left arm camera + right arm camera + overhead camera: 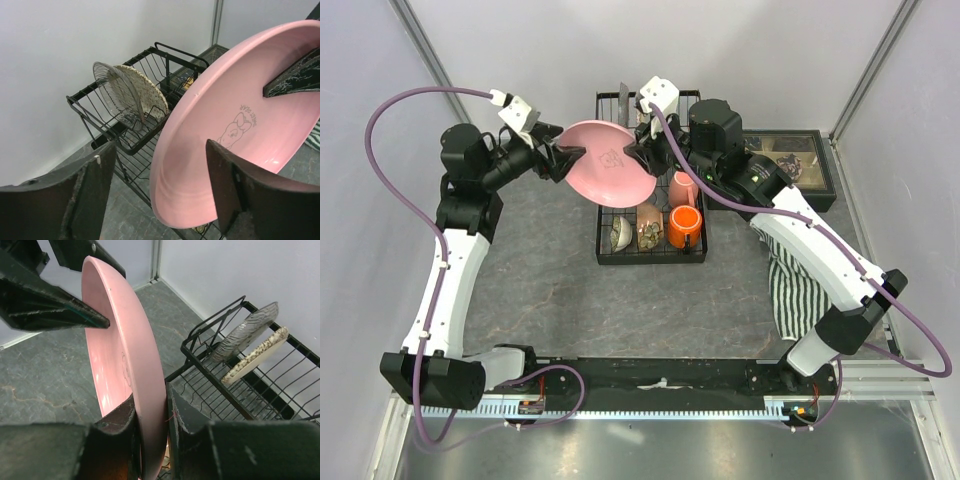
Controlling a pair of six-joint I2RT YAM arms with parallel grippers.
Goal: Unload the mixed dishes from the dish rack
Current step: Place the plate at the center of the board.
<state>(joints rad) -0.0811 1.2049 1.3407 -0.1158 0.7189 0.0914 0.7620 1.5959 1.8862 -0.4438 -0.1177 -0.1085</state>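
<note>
The pink plate (610, 163) hangs on edge above the left side of the black wire dish rack (599, 240). My right gripper (642, 155) is shut on its right rim; in the right wrist view my right gripper (150, 395) pinches the plate (125, 340). My left gripper (568, 158) is open, jaws straddling the plate's left rim and closing; in the left wrist view my left gripper (159, 147) has the plate (235, 125) between its fingers. A cream speckled plate (145, 92) stands in the upright slots. A pink mug (682, 187), orange mug (684, 225), brown bowl (648, 232) and small pale bowl (620, 235) lie in the basket.
A clear ribbed plate (112, 90) stands beside the speckled one. A dark compartmented tray (800, 165) sits right of the rack. A striped cloth (798, 290) lies under my right arm. White walls enclose the back and sides.
</note>
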